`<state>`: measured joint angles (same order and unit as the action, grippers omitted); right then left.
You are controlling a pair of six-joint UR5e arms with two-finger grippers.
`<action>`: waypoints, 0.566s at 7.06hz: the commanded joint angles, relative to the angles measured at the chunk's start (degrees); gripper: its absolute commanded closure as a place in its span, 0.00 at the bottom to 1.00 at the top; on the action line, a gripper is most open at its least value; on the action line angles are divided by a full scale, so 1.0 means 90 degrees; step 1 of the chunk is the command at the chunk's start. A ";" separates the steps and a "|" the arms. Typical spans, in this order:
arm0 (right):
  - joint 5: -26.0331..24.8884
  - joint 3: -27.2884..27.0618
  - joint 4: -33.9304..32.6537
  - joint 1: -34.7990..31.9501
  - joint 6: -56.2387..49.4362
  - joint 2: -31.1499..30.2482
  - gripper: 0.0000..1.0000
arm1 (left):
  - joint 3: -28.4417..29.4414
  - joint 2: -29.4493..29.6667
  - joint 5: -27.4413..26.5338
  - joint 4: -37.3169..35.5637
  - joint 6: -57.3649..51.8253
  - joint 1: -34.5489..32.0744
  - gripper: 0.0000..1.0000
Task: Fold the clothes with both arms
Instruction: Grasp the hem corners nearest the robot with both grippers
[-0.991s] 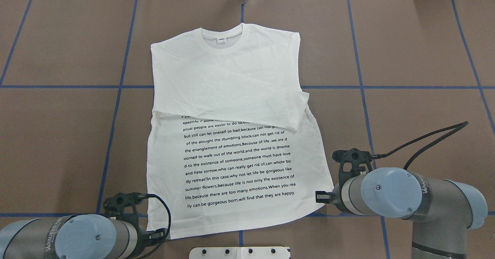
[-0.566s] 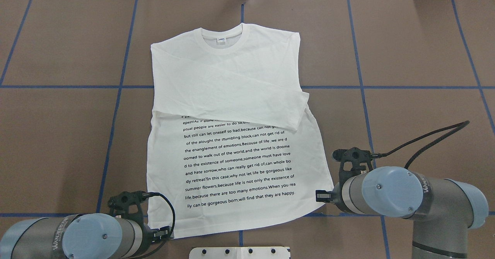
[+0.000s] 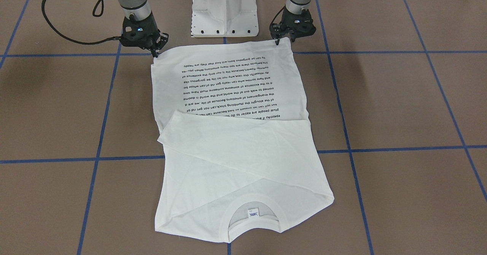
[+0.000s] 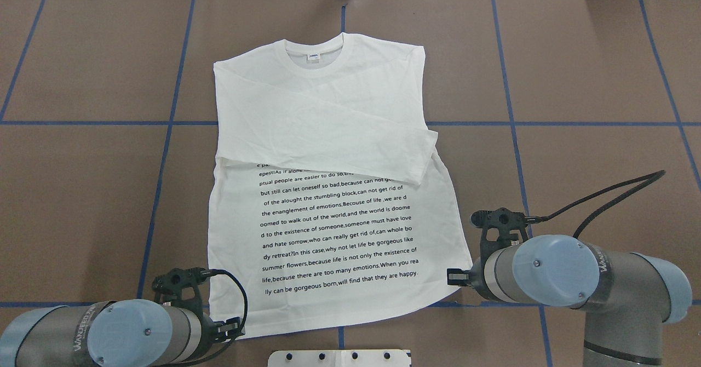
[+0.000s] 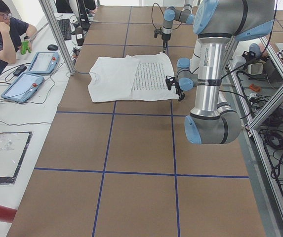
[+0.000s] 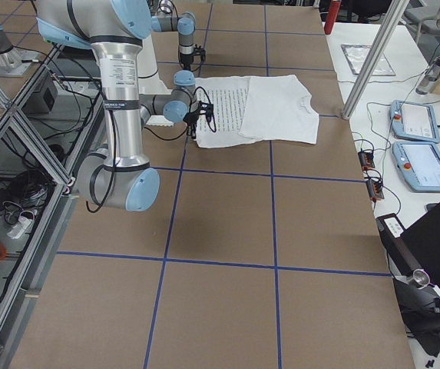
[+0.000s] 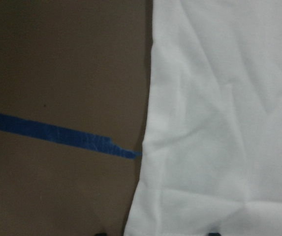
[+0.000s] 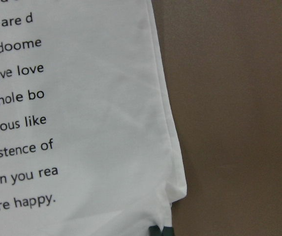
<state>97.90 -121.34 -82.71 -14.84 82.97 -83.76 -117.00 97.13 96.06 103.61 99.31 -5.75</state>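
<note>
While the right gripper (image 3: 156, 51) is keeping its place on the robot's right of the pedestal base (image 3: 224, 7), with its jaws drawn together on one corner of the hem (image 4: 350, 315) of the T-shirt (image 4: 339, 137), as the right wrist view suggests, the left gripper (image 3: 285, 42) is the one changing. Over the last second it is edging sideways toward the base, and it is now standing at the other hem corner with its fingertips spread and the cloth edge running between them, not yet clamped. The T-shirt is lying flat on the table (image 4: 602, 71) just in front of the base, hem nearest it and collar (image 4: 315, 55) farthest, with the sleeves (image 4: 383, 153) lying crossed over the chest on the half away from the base. This is looking like the end of the approach: the left jaws are needing to close before both arms can carry the hem away from the base toward the collar.
</note>
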 commanded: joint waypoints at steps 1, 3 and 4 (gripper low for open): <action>0.0001 -0.0004 0.0000 -0.0021 0.0000 0.0000 1.00 | -0.0017 -0.0001 -0.0018 0.0002 0.0000 -0.0025 0.41; 0.0001 -0.0004 0.0000 -0.0031 -0.0010 -0.0010 1.00 | -0.0037 0.0009 -0.0019 0.0002 0.0000 -0.0015 0.55; 0.0001 0.0006 0.0000 -0.0031 -0.0010 -0.0010 1.00 | -0.0046 0.0009 -0.0019 0.0002 0.0000 -0.0005 0.59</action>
<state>97.91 -121.37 -82.71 -15.09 82.92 -83.84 -117.33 97.17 95.89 103.62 99.32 -5.90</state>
